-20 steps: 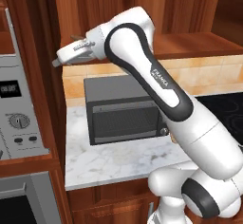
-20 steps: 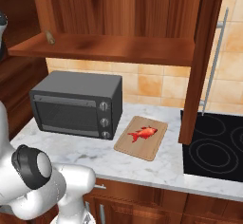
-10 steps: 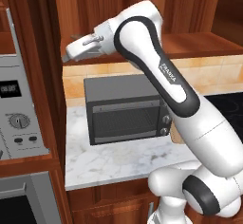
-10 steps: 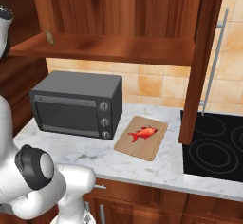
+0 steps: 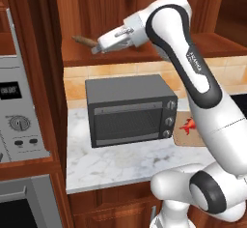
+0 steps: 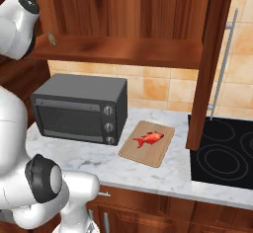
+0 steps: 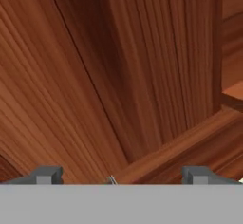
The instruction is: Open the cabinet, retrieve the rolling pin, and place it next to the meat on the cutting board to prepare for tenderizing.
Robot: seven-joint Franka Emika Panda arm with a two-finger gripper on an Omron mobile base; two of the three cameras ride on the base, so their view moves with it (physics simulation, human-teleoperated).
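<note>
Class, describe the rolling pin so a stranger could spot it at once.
Find the open wall cabinet above the grey toaster oven. On its wood shelf, at the left end, lies the rolling pin, a slim dark-brown rod, the sole loose thing there.

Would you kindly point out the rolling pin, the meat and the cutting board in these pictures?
rolling pin [image 5: 85, 41]: left base view, on its dark shaft lying on the cabinet shelf.
meat [image 6: 148, 138]: right base view, on the middle of the red lump.
cutting board [image 6: 160, 154]: right base view, on bare wood near its front right corner.
</note>
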